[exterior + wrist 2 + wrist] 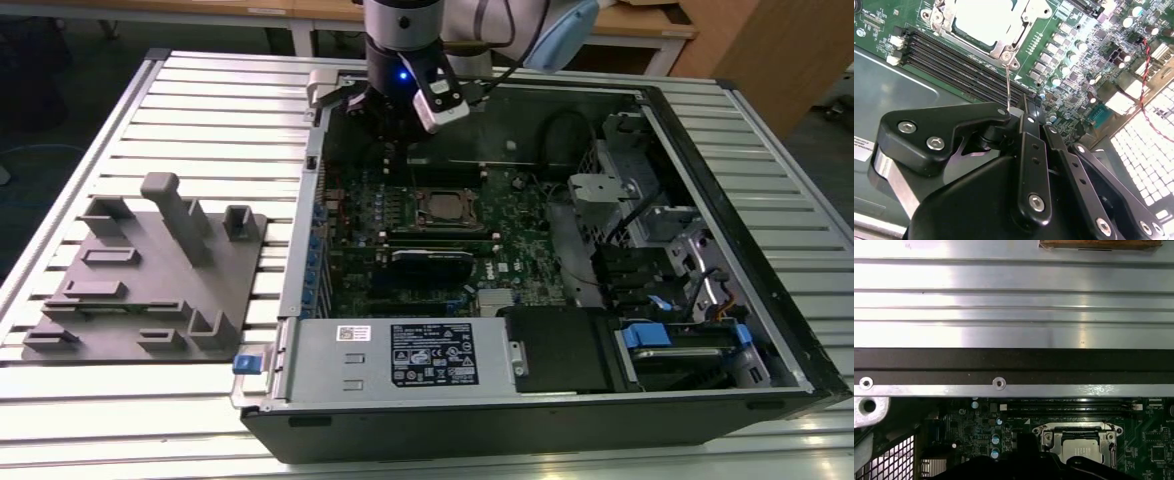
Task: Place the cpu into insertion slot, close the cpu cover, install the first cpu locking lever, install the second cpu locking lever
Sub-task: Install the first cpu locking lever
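Note:
The cpu (985,19) lies in the insertion slot (447,208) on the green board, its silvery top showing through the window of the cpu cover (1047,437), which lies flat over it. A thin metal locking lever (1008,85) rises from the socket's corner bracket to my gripper (1017,111). The black fingertips (1026,117) are shut on the lever's free end. In the exterior view my gripper (388,135) hangs inside the open case, above the board, beyond the socket and toward the exterior view's left.
The open computer case (747,250) lies on a slatted metal table (134,100). Long black memory slots (954,70) run beside the socket. The power supply (400,355) fills the near end, drive cages (641,230) the exterior view's right. A grey fixture (147,270) stands left.

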`<state>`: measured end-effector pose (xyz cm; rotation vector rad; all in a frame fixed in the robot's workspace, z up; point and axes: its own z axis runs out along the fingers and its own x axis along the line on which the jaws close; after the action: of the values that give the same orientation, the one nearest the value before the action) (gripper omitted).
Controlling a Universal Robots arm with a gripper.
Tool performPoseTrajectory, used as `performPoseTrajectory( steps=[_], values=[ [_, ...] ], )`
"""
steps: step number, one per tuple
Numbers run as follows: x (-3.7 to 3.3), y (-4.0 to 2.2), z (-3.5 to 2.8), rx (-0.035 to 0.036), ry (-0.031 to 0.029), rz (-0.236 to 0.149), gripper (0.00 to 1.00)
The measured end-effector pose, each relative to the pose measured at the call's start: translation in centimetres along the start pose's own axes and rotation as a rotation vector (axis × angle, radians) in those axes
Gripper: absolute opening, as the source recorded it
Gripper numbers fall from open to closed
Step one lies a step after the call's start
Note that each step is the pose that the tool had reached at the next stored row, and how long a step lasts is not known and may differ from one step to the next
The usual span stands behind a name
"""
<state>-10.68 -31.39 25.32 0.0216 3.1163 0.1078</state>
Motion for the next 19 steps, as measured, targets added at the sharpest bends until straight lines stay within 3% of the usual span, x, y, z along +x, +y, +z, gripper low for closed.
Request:
performPoseTrajectory(
  steps=[19],
  values=[
    [-1.18,0.01,0.03,0.0000,0.0000,0.000,0.10]
  ],
)
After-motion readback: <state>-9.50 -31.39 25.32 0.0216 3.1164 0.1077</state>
